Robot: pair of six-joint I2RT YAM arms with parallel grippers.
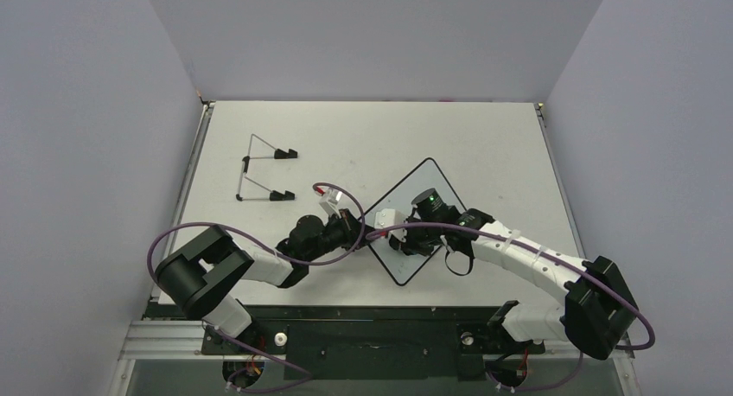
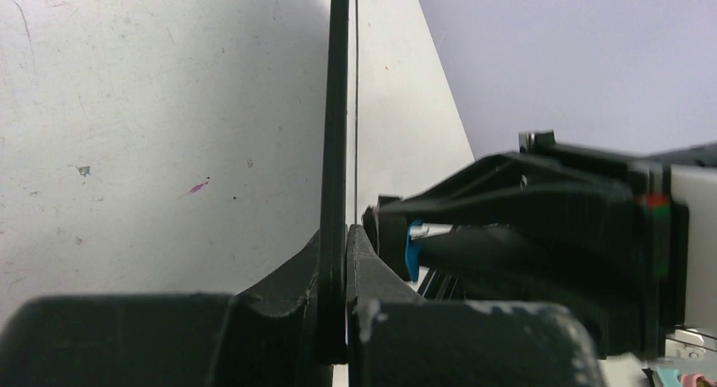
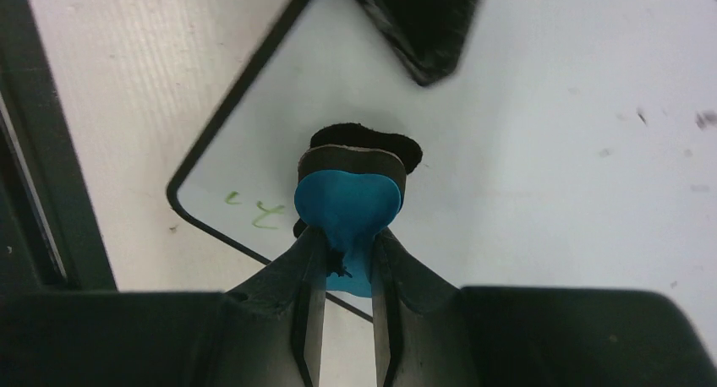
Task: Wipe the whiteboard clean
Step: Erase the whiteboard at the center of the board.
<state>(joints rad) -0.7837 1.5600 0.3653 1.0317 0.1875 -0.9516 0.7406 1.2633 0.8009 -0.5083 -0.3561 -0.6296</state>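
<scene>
Right gripper [image 3: 347, 239] is clamped on the blue-and-black eraser [image 3: 348, 193], its pad down on the whiteboard [image 3: 541, 133], which lies mid-table turned like a diamond. Left gripper [image 2: 342, 256] pinches the board's rim. We see green marks [image 3: 254, 211] by the near corner. A stroke there could run off the edge, and hard pressure may twist the board out of that thin pinch.
</scene>
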